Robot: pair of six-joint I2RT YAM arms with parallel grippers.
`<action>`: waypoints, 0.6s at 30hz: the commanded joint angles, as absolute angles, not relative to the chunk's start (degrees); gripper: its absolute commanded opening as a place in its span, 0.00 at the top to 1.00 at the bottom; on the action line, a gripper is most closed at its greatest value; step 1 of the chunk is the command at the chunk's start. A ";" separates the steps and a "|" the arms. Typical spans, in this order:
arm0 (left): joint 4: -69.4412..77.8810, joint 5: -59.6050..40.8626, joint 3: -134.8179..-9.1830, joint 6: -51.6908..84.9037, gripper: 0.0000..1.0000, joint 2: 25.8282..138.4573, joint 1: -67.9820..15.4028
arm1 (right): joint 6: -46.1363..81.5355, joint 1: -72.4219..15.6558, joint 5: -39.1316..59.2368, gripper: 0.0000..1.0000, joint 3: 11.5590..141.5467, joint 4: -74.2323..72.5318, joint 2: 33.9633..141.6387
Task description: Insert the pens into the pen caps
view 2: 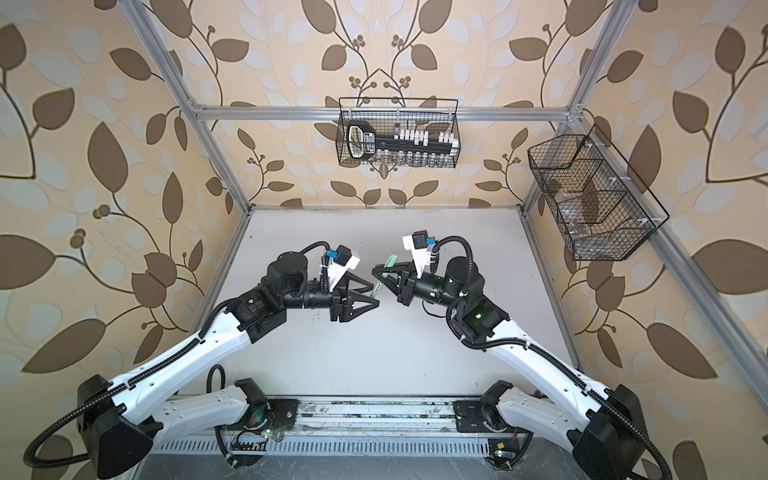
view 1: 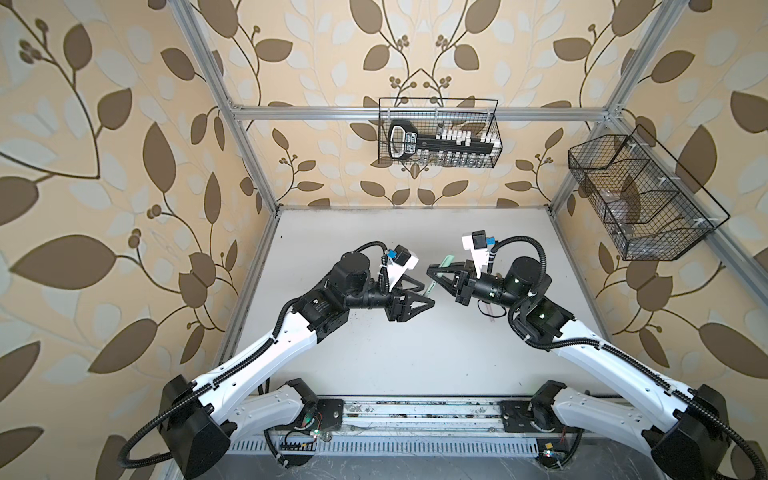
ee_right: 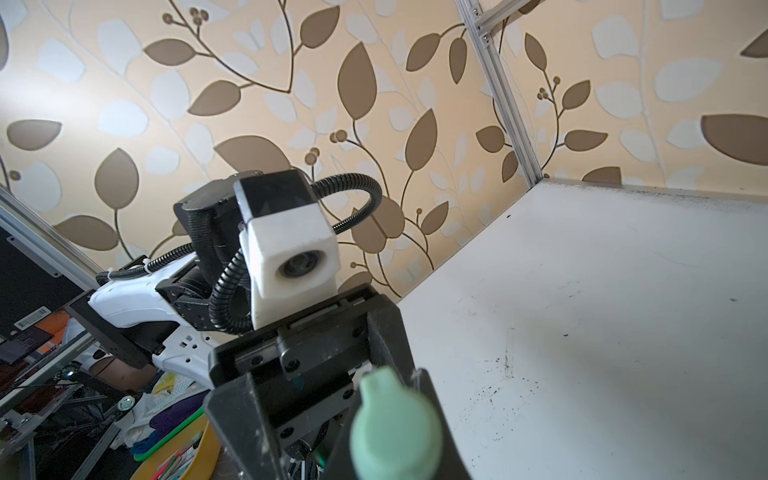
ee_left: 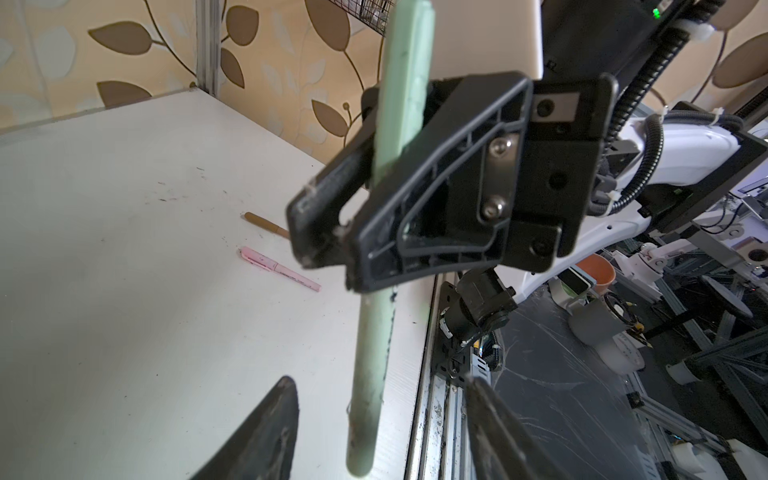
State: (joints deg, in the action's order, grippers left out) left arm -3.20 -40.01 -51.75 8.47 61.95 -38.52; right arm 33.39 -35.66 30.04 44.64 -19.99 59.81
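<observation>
Left wrist view — right gripper [ee_left: 326,266] clamps green pen [ee_left: 372,340] crosswise — one end within left gripper [ee_left: 378,378], jaws spread.

Wire basket [view 1: 457,114] hangs above the white table [view 1: 395,353].

green pen [ee_left: 376,353]: 1 | pink pen [ee_left: 280,269]: 1 | tan pen [ee_left: 266,222]: 1 | wire baskets [view 1: 415,163] [view 1: 665,237]: 2 | robot arms [view 1: 257,353] [view 1: 590,353]: 2

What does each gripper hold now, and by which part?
The right gripper is shut on the green pen near its middle. The left gripper holds nothing: its jaws stand open around one end of the pen.
</observation>
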 commanded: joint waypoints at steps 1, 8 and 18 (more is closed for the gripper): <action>-1.23 -43.38 -53.48 8.79 0.42 62.74 -37.99 | 34.59 -35.95 29.82 1.00 43.86 -23.68 59.43; -1.87 -43.33 -53.88 8.61 0.60 63.02 -37.88 | 34.18 -35.69 29.26 1.00 43.68 -23.30 59.11; -2.80 -42.36 -54.11 8.26 0.76 63.46 -37.35 | 32.78 -35.57 29.00 1.00 43.76 -20.72 58.12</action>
State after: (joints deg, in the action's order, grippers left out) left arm -3.33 -41.56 -51.79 9.15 63.48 -38.13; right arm 33.43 -35.62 29.54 44.34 -20.97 59.37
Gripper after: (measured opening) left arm 0.256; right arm 0.120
